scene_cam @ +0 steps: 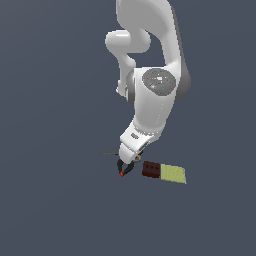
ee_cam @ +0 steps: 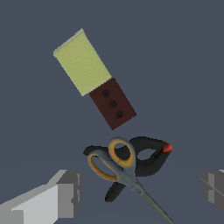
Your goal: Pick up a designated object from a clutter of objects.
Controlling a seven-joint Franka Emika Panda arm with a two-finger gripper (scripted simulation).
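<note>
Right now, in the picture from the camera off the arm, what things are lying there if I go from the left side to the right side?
Across the exterior view, left to right: black clamp with its red tip → dark brown block → yellow-green pad. The scissors are mostly hidden under the arm there, so I leave them out.

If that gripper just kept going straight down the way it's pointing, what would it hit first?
Most likely the scissors, lying on the black clamp, since they sit between the open gripper fingers in the wrist view. The brown block lies off to the side. Depth is hard to judge.
</note>
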